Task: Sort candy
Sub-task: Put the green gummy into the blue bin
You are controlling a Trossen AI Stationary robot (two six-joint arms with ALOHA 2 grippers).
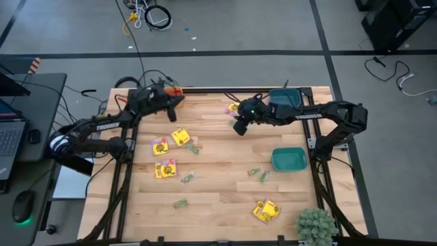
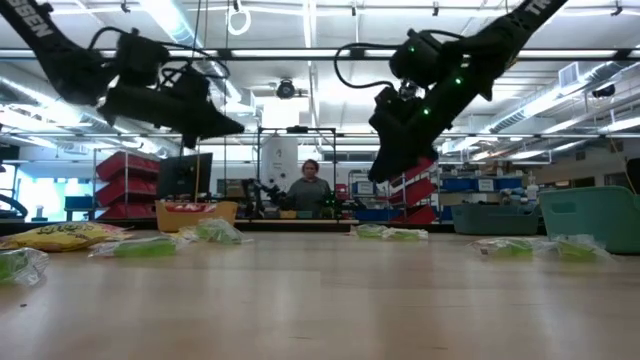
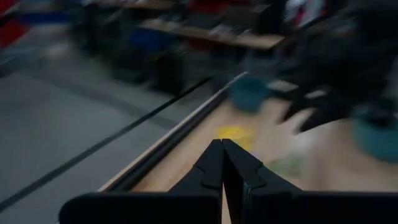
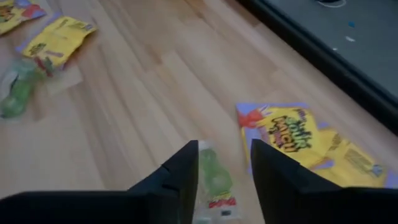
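A small pale green candy in a clear wrapper (image 4: 214, 180) lies on the wooden table (image 4: 143, 118), directly under the right gripper (image 4: 224, 177) and in the gap between its two dark fingers. The fingers stand apart and hold nothing. I judge the gripper is lined up over this packet so that it can close on it. Just beside the gripper lies a flat yellow candy packet with red print (image 4: 292, 137), and more yellow and green packets lie farther away from it.

Only the right wrist view shows this green candy between the fingers; in the high view it shows faintly beside the right gripper (image 1: 240, 126). The high view also shows a teal plastic bowl (image 1: 289, 159) near the arm, probably a place for sorted candy.

The left gripper (image 3: 222, 165) is closed and empty, raised near the far edge of the table.
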